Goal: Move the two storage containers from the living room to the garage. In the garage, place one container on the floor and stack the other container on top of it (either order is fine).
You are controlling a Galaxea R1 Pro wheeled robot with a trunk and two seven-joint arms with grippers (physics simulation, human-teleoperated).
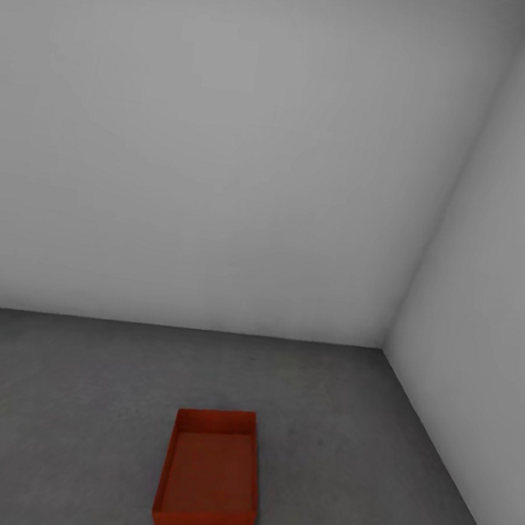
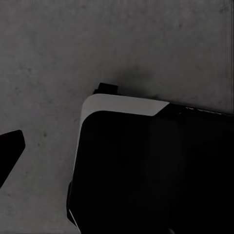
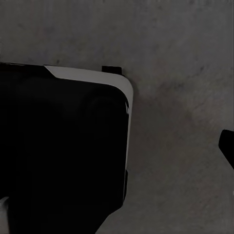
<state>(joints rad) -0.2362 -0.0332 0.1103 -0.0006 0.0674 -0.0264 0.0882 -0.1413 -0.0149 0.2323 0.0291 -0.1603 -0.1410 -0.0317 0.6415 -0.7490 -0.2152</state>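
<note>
A bare garage corner: plain white-grey walls (image 1: 229, 141) meeting at a seam, dark mottled concrete floor (image 1: 67, 402), unfurnished apart from one red-orange storage container (image 1: 210, 472) sitting on the concrete.

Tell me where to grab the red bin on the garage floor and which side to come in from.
Probably best to grip the storage container by its thin upright walls, coming from above. It lies flat on the concrete floor, open side up, lidless and empty, so the rims are exposed. The two long side walls run away from the robot; one gripper could pinch each long rim near its middle.
</note>
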